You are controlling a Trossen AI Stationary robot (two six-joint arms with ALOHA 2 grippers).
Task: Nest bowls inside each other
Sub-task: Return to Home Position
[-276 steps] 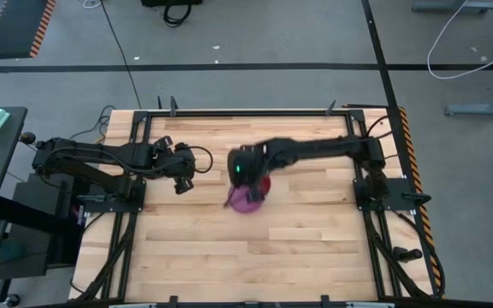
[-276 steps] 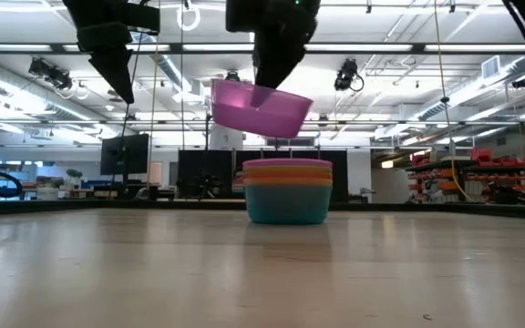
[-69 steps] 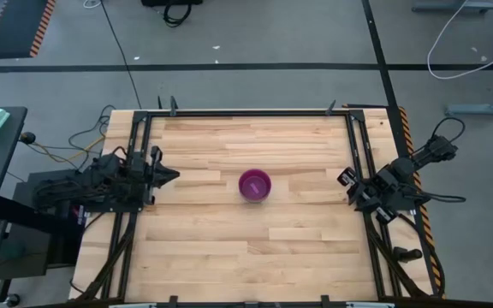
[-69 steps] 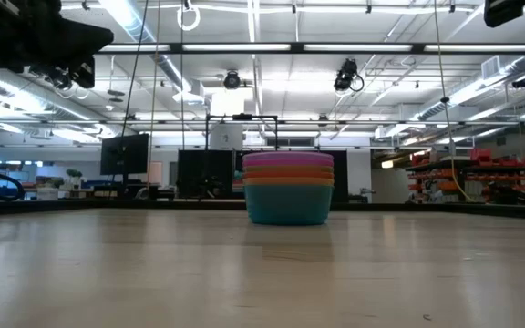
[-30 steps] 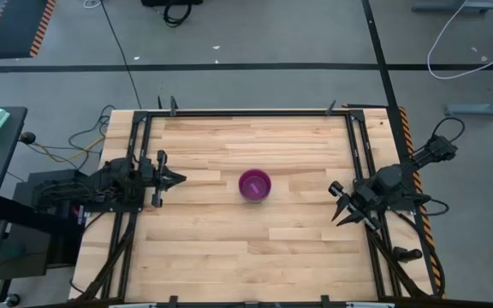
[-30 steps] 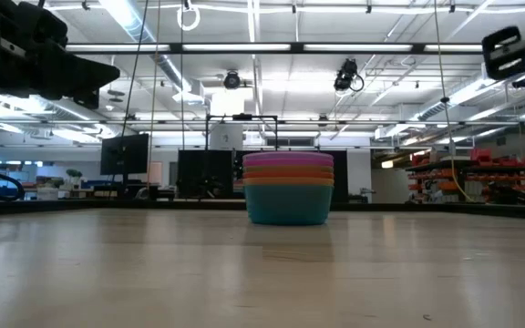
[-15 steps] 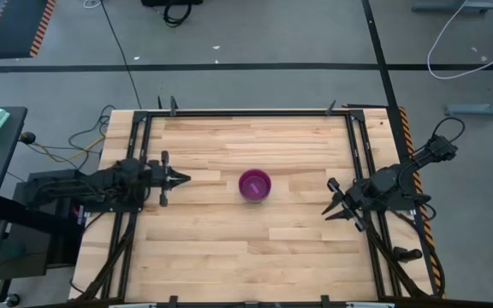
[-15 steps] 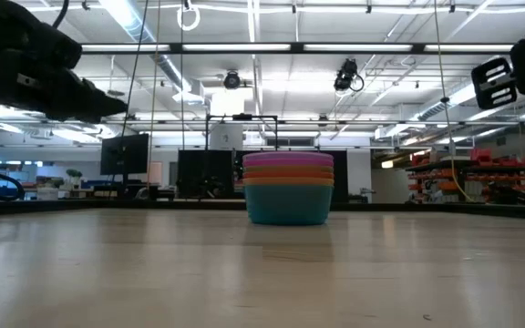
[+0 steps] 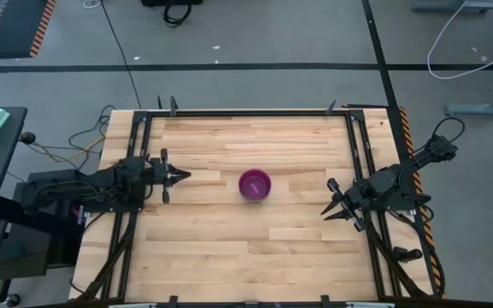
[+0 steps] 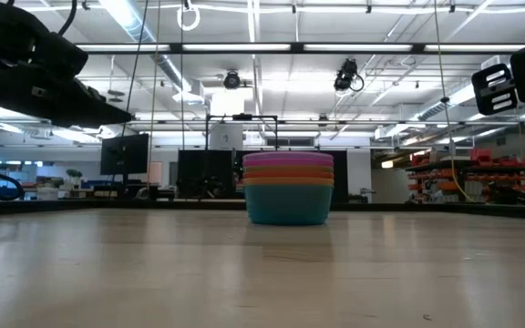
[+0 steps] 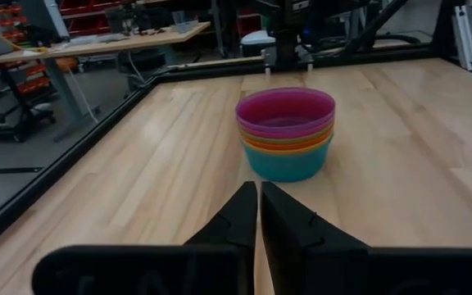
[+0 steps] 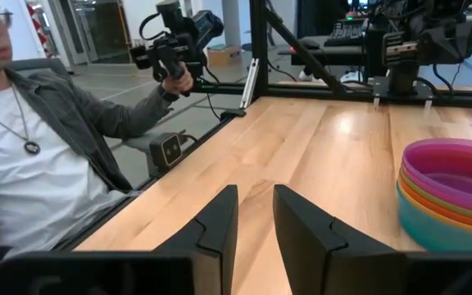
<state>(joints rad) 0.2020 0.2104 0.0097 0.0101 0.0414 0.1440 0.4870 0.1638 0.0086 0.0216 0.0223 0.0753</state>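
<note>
**Bowls nested mid-table**

I'm watching the left gripper (image 9: 183, 175) hanging over the table's (image 9: 229, 248) left edge, its jaws pressed together and pointing at the stack. The nested bowls (image 9: 254, 184) are sitting at the table's centre, with the purple bowl (image 11: 285, 109) on top and the blue bowl (image 10: 288, 206) at the bottom. The right gripper (image 9: 327, 198) is hovering by the right edge, jaws slightly spread, gripping nothing.

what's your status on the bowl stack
Left hand shut at left edge of table, right hand open at right edge, both empty. Bowls nested in one stack mid-table, purple bowl on top. Person beyond the table edge.
</note>
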